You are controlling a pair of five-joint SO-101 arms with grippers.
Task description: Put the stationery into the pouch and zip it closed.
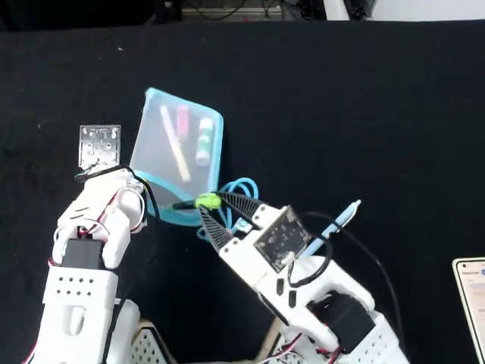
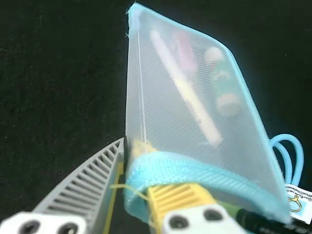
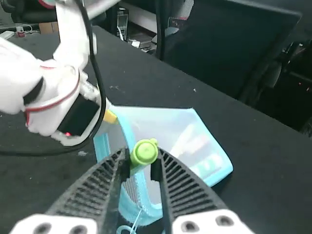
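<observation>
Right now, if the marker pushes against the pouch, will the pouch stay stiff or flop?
Probably floppy: the pouch is thin see-through mesh, and its rim bends where the left jaws pinch it. Likely light, with only a few items inside. A push from the marker may slide or crumple it unless held.

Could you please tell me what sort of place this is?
Probably a robotics lab or office workbench: a black-covered table, loose cables behind it, and what looks like an office chair beyond.
</observation>
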